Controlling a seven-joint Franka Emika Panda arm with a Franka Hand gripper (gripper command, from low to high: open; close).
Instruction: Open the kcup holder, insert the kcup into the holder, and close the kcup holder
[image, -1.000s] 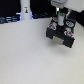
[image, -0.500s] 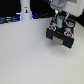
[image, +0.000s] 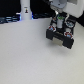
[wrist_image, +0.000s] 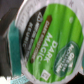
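The kcup holder, a dark boxy unit, stands on the table at the exterior view's upper right. A lighter opening shows on its front, too blurred to read. My gripper hangs right over the holder. It is shut on the kcup, whose green "Dark Magic" lid and white rim fill the wrist view. A teal fingertip pad presses against the kcup's rim. In the exterior view the kcup is only a small green and white spot between the fingers.
A tall white bottle-like post stands at the back, to the exterior view's left of the holder. The pale table spreads in front. Dark clutter lines the back edge.
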